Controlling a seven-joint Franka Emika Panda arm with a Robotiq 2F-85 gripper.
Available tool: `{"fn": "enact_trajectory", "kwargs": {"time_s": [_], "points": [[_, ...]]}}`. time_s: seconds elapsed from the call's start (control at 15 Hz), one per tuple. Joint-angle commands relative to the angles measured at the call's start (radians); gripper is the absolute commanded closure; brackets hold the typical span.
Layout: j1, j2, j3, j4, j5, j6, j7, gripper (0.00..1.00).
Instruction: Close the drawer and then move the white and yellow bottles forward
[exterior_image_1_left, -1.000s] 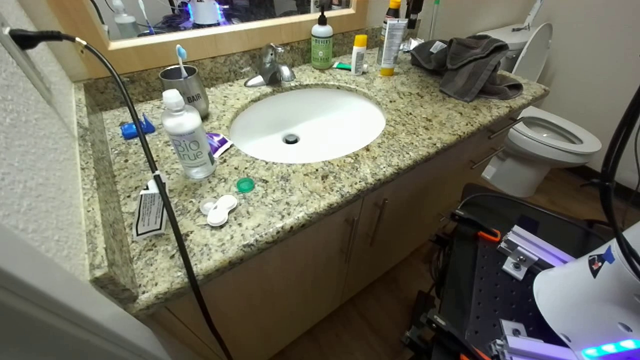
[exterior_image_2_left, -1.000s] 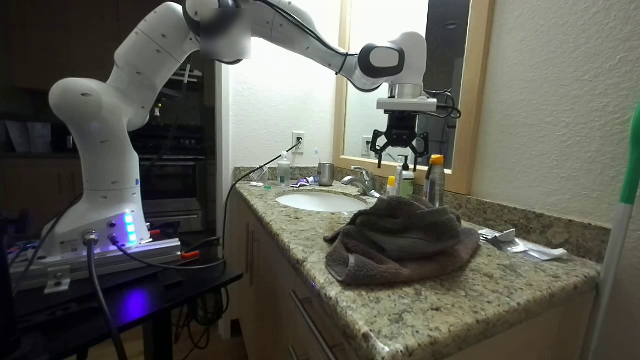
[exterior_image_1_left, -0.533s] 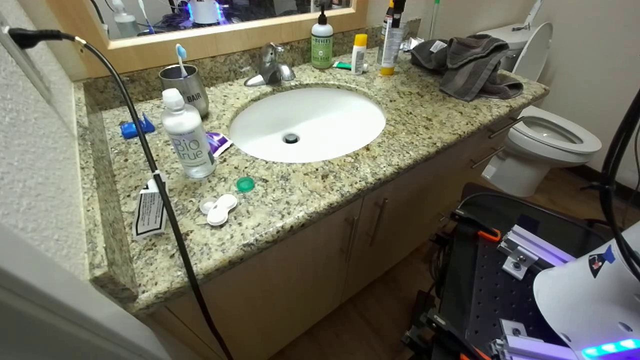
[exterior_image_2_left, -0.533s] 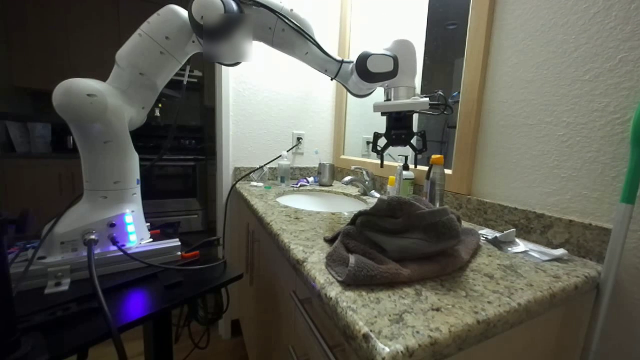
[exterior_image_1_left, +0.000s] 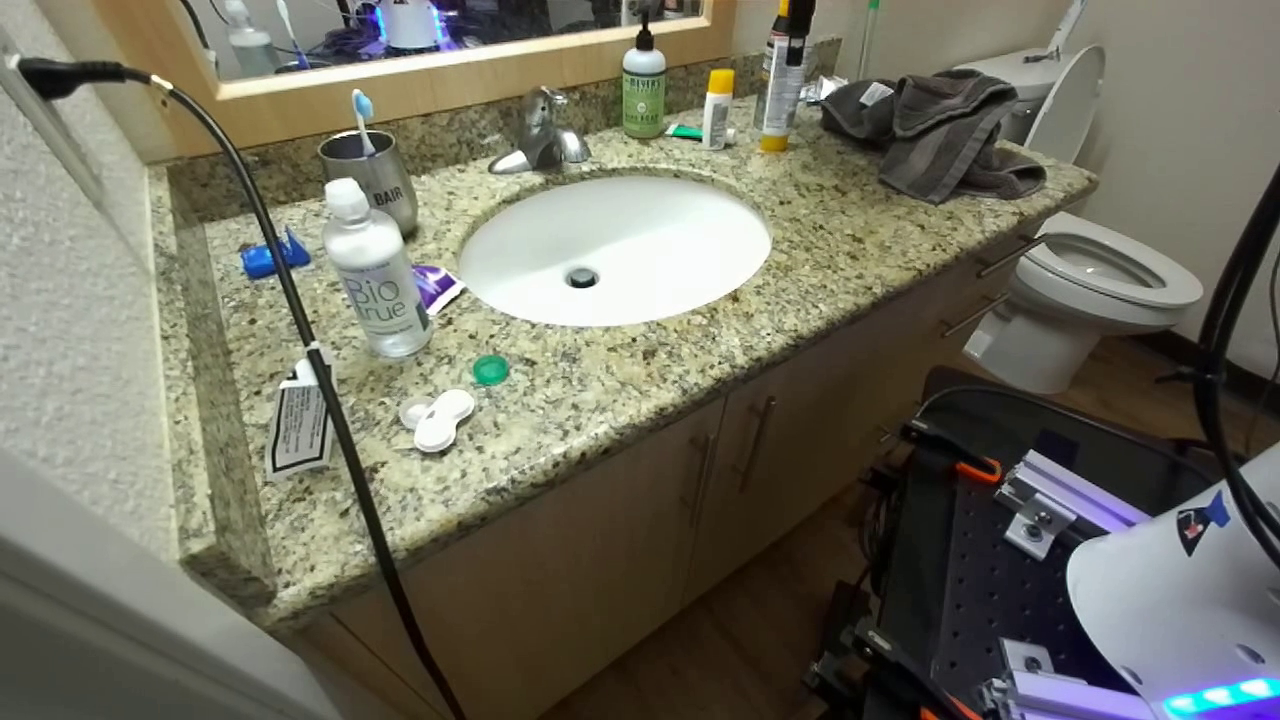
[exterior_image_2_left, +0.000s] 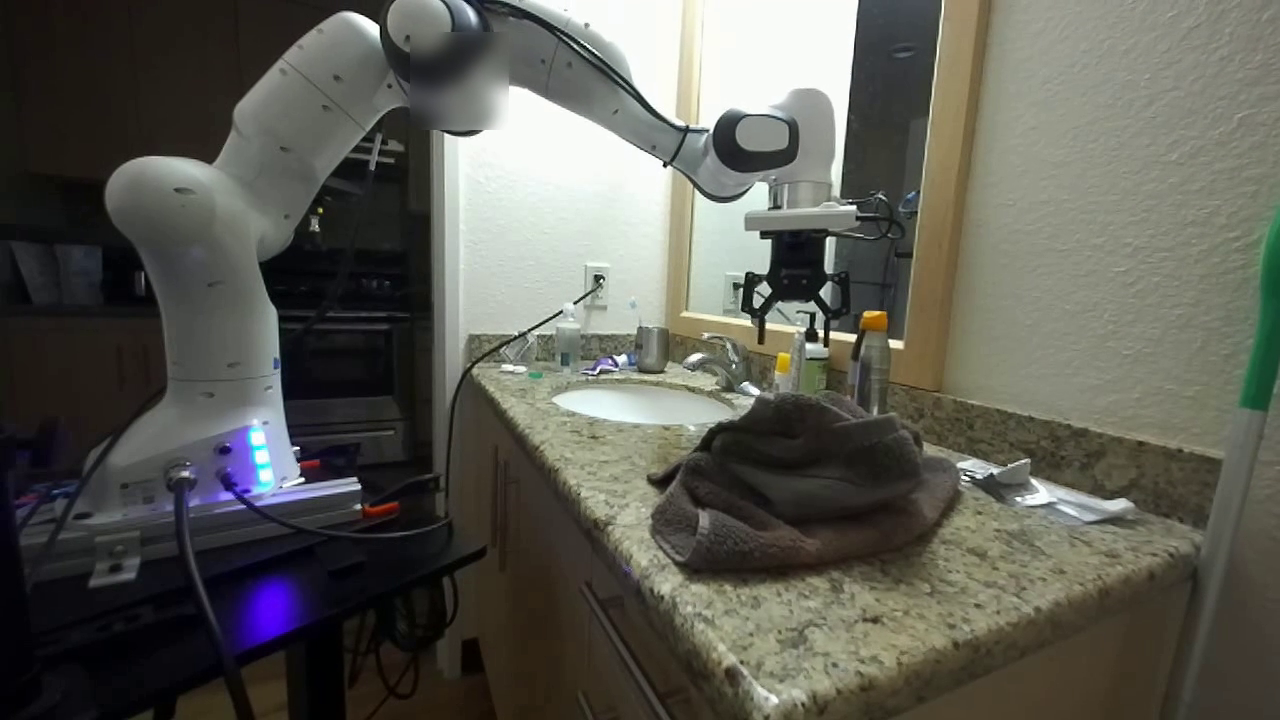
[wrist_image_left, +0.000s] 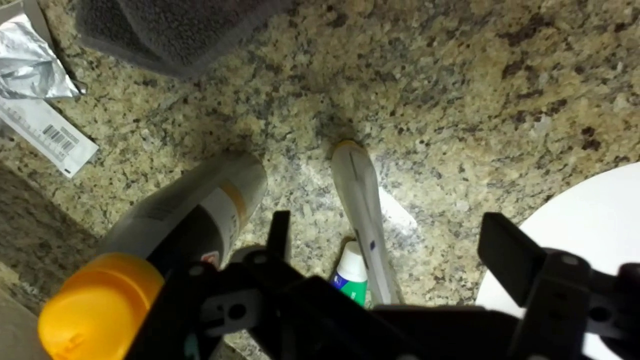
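Claw (exterior_image_2_left: 795, 338), one: hangs fingers-down, its two fingers spread wide, gripping nothing. In the wrist view the white tube (exterior_image_1_left: 783, 105) shows in the gap between them; cannot tell whether the fingertips reach below its top end.

White things with yellow caps on the stone surface (exterior_image_1_left: 640, 380): two.
(a) White bottle (exterior_image_1_left: 716, 118), one. Upright, cap uppermost, long axis vertical. Stands past the sink (exterior_image_1_left: 690, 230), toward the towel end.
(b) The tube, one. Stands on its cap, flattened end up, long axis close to vertical. Near the white bottle, on the towel side.

Upper drawer (exterior_image_1_left: 1010, 257) and lower drawer (exterior_image_1_left: 975, 315): two, one bar handle each, the bars running lengthwise along the cabinet front. How far in they sit, cannot tell for certain.

Other counts:
- tall bottle (exterior_image_2_left: 874, 365), one, upright, orange cap up, close by the tube
- pump bottle (exterior_image_1_left: 643, 95), one, upright
- green tube (exterior_image_1_left: 683, 131), one, lying behind the white bottle
- gray towel (exterior_image_1_left: 955, 135), one heap
- tap (exterior_image_1_left: 543, 135), one
- clear bottle (exterior_image_1_left: 380, 290), one, upright
- metal cup (exterior_image_1_left: 395, 180), one, holding one toothbrush (exterior_image_1_left: 362, 115)
- green lid (exterior_image_1_left: 490, 370), one, flat
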Motion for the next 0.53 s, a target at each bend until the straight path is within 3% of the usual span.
{"fn": "enact_trajectory", "kwargs": {"time_s": [0.0, 0.13, 0.47], "points": [[-0.011, 0.047, -0.005, 0.051, -0.016, -0.055, 0.019, 0.27], [-0.017, 0.057, 0.000, 0.055, -0.008, -0.070, 0.019, 0.33], [-0.028, 0.067, 0.009, 0.082, 0.002, -0.098, 0.012, 0.69]]}}
